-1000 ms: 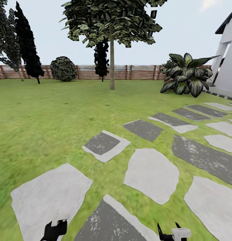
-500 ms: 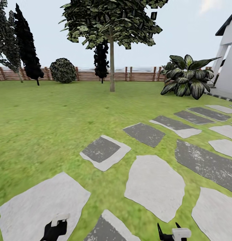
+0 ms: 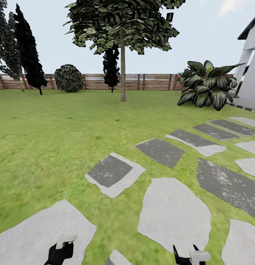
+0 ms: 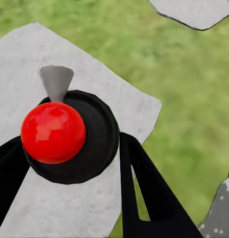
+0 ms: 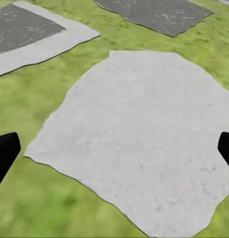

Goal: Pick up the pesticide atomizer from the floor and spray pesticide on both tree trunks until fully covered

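from the head, a tree with a pale straight tree trunk stands far across the lawn, and flat mottled paving stones lie underfoot. at the left wrist, the left gripper pinches the round black pesticide atomizer with its glossy red top, which could slip out if jolted while driving. at the right wrist, the right gripper is spread wide over a rough grey stone.

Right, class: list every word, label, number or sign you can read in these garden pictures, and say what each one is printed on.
None: no readable text in any view.
The bottle held in the left gripper is seen from above, red top first; no label faces the camera.
The stepping stones, fence and white building carry no writing or signs.
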{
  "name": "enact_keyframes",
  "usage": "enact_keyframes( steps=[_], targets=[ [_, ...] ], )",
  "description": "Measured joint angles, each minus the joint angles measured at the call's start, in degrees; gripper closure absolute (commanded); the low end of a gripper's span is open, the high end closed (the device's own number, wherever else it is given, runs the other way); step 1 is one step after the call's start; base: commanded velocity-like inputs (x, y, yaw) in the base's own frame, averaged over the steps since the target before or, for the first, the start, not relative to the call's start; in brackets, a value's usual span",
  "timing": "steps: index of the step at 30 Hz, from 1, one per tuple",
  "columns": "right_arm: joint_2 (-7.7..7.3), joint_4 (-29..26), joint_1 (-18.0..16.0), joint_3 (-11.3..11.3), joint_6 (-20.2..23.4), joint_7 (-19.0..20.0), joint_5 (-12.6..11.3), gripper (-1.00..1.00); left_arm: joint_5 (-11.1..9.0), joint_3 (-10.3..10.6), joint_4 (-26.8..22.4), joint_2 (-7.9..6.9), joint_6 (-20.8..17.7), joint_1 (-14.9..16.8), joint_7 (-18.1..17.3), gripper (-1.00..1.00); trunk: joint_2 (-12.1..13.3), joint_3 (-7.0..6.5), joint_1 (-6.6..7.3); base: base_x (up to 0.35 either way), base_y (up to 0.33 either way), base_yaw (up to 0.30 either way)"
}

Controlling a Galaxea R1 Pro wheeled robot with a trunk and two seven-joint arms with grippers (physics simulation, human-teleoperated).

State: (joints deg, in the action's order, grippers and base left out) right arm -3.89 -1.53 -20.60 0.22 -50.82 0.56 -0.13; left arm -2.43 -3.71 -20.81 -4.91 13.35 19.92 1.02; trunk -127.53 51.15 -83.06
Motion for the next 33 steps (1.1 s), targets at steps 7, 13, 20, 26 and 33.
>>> enact_keyframes(
  steps=[7, 13, 20, 26, 33],
  targets=[
    [-0.10, 0.00, 0.02, 0.02, 0.00, 0.06, 0.04, -1.00, -0.01, 0.00, 0.03, -0.01, -0.05, 0.00, 0.00, 1.00, 0.00, 0.19, 0.00, 0.338, 0.000, 0.000],
    [-0.07, 0.00, -0.01, 0.07, -0.08, 0.08, 0.07, -1.00, 0.03, 0.00, 0.01, -0.03, -0.01, 0.00, 0.00, 1.00, 0.00, 0.20, 0.00, 0.338, 0.000, 0.000],
    [-0.13, 0.00, 0.01, 0.12, 0.00, 0.15, 0.14, -1.00, 0.04, -0.02, 0.02, -0.05, 0.00, 0.00, 0.00, 1.00, 0.00, 0.20, 0.00, 0.338, 0.000, 0.000],
    [-0.07, 0.00, 0.03, 0.12, 0.00, 0.09, 0.15, -1.00, 0.04, 0.05, 0.01, 0.05, 0.00, 0.00, 0.00, 1.00, 0.00, 0.20, 0.00, 0.338, 0.000, 0.000],
    [-0.14, 0.00, 0.01, 0.10, 0.00, 0.08, 0.15, -1.00, 0.02, 0.06, -0.05, 0.07, 0.03, 0.00, 0.00, 1.00, 0.00, 0.20, 0.00, 0.338, 0.000, 0.000]
  ],
)
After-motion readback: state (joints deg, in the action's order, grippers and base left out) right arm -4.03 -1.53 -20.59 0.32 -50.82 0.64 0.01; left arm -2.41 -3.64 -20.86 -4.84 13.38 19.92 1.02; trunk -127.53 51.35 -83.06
